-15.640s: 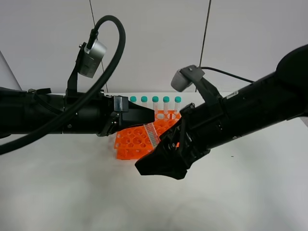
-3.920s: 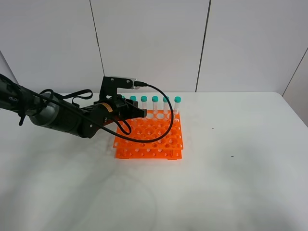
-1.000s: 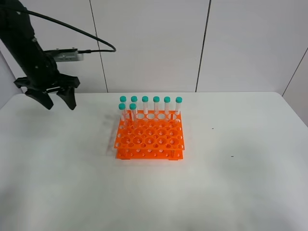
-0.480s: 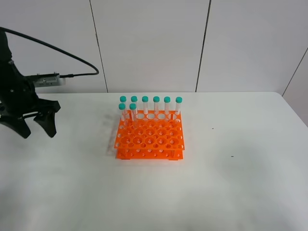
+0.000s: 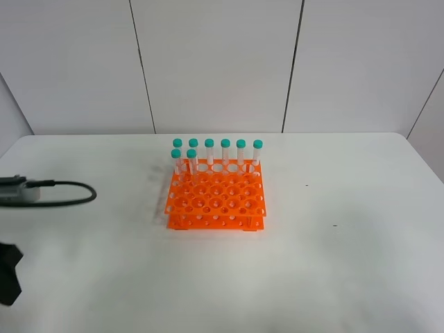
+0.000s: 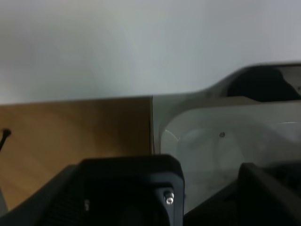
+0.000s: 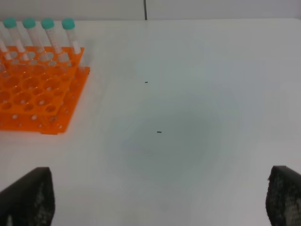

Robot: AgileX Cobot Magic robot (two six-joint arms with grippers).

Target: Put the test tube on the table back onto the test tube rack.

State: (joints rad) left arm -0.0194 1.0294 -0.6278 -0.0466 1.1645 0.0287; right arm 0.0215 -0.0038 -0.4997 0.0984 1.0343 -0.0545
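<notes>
From my station the job looked finished: no tube lay loose on the table, and eight teal-capped tubes stood upright in the test tube rack, so the test tube presumably stood among them, in the second row behind the front holes. My right gripper sat spread, holding nothing. The left gripper was open too, holding nothing.

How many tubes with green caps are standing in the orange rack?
8. Six tubes stand along the back row of the rack. Two more are just in front, at its left end. None looks hidden.
</notes>
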